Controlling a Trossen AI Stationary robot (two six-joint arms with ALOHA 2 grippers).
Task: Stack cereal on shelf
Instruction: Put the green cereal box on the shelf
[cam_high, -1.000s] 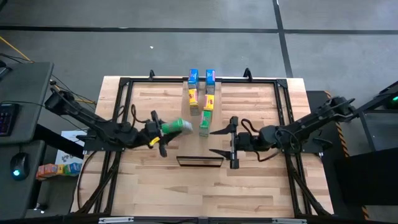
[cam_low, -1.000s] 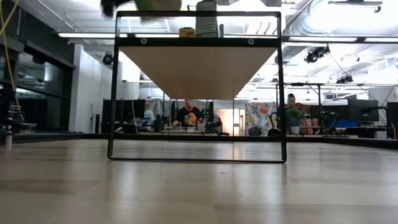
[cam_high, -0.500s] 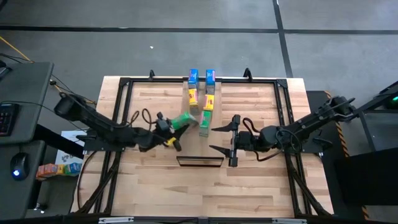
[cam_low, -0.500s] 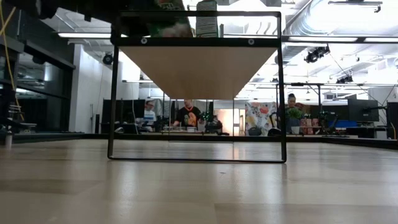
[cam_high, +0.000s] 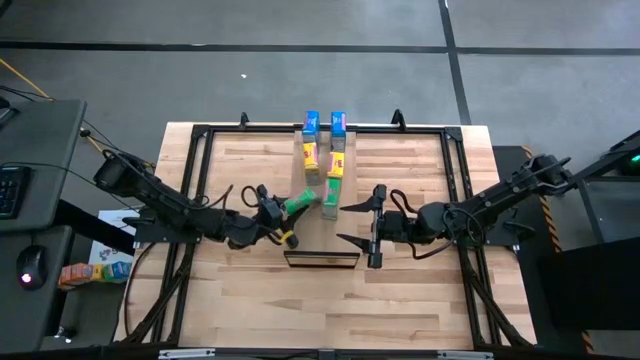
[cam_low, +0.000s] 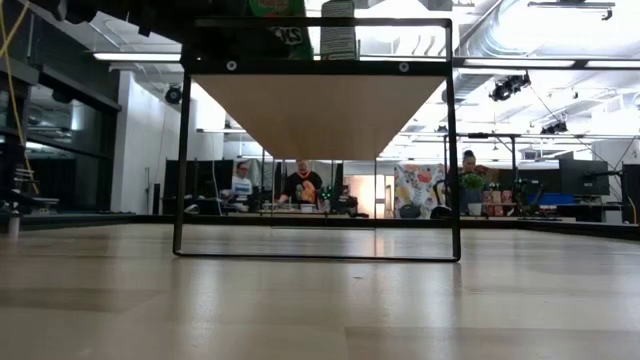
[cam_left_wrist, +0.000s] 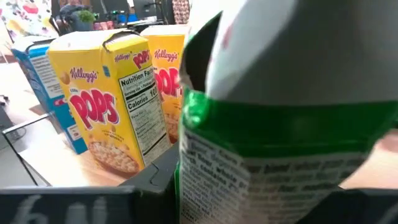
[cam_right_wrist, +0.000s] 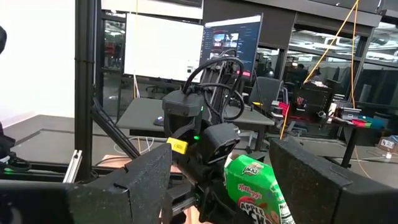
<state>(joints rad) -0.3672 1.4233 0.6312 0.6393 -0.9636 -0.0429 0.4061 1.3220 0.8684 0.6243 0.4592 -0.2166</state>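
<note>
My left gripper (cam_high: 278, 215) is shut on a green cereal box (cam_high: 301, 200), which fills the left wrist view (cam_left_wrist: 280, 124). It hovers at the left side of the shelf (cam_high: 322, 240), a pale board with a dark front edge (cam_high: 322, 259). A second green box (cam_high: 328, 200) stands on the shelf just right of the held one. Behind it stand two yellow boxes (cam_high: 311, 158) (cam_high: 337, 162) and two blue ones (cam_high: 311, 122) (cam_high: 338, 123). My right gripper (cam_high: 352, 226) stands open at the shelf's right side, empty. My left gripper pinches the green box between its two fingers at the end nearest the table's left (cam_high: 289, 207). The fingers come level from the table's left, along the box. The box slants toward the standing green box. In the low view its lower part (cam_low: 280, 40) is close above the shelf top; whether they touch, I cannot tell.
A black frame (cam_low: 452, 140) carries the shelf above the striped tabletop (cam_high: 250, 300), and a black rail (cam_high: 320, 128) runs round the table. People sit at desks in the room behind (cam_low: 300, 185).
My left gripper has gone down and toward the table's right, up to the shelf, carrying the green box. The box has turned from lying level to slanting, and its free end now stands next to the standing green box. My right gripper stays where it was.
</note>
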